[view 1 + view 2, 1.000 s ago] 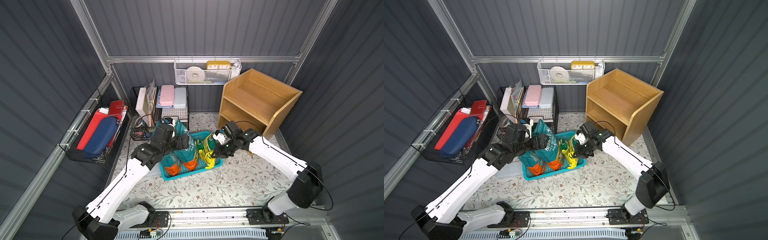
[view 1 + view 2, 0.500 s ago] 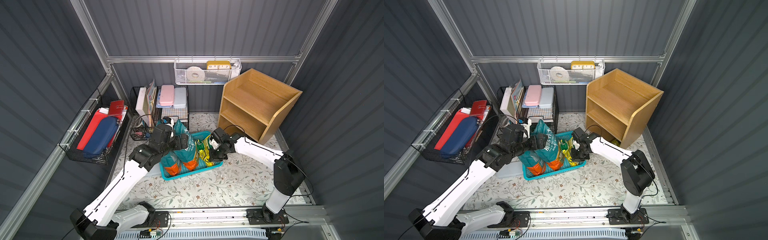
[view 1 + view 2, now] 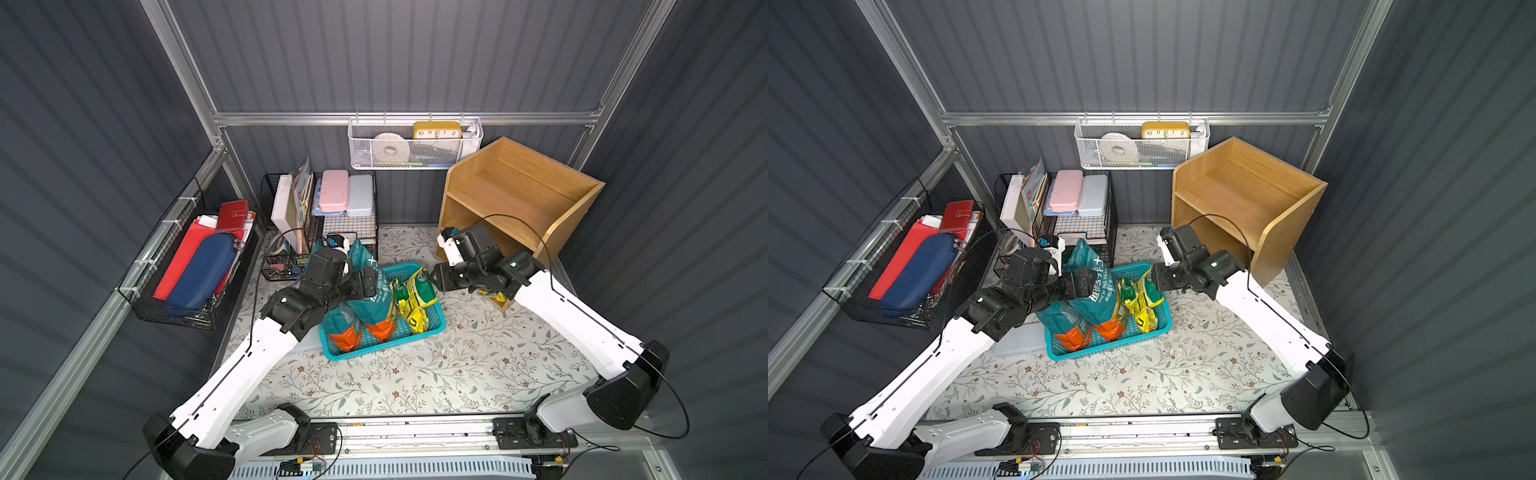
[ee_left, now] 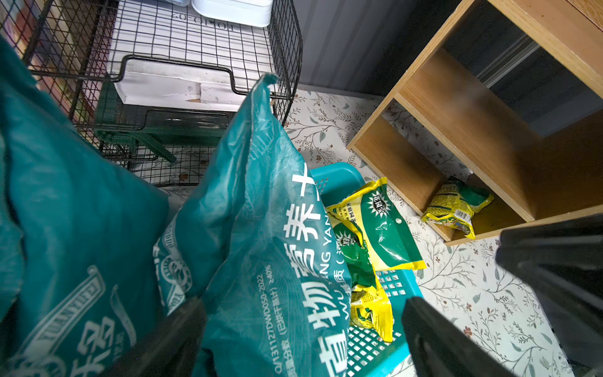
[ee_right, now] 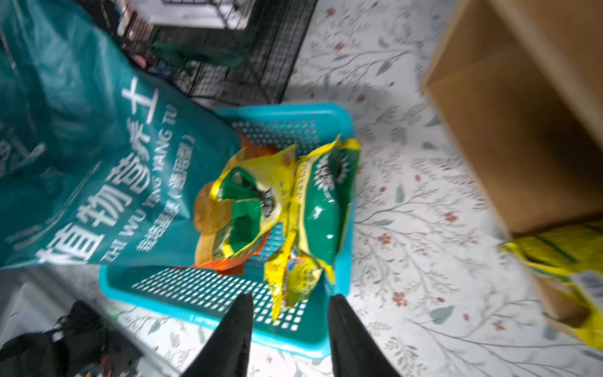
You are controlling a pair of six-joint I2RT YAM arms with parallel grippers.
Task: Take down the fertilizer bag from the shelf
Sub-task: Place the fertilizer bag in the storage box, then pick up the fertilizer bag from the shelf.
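Observation:
The wooden shelf [image 3: 519, 195] [image 3: 1246, 187] stands at the back right. One yellow-green fertilizer bag [image 4: 456, 209] [image 5: 561, 251] lies on its bottom tier. Two more such bags [image 3: 417, 291] [image 3: 1142, 295] [image 5: 319, 202] lie in the teal basket [image 3: 428, 328] [image 5: 208, 293]. My right gripper [image 3: 436, 276] [image 5: 290, 298] hovers open at the basket's edge, between basket and shelf, with nothing between its fingers. My left gripper [image 3: 365, 286] [image 4: 303, 306] stands wide open with a tall teal soil bag [image 4: 261, 228] [image 3: 1096, 291] between its fingers.
A black wire rack [image 3: 353, 216] with books and cases stands behind the basket. A white mesh basket [image 3: 415, 145] hangs on the back wall and a black wire basket [image 3: 187, 266] on the left wall. A floral mat [image 3: 415, 374] covers the floor.
My right gripper has opened and pulled back from the basket towards the shelf, leaving a yellow-green bag in the basket. The left arm has hardly moved.

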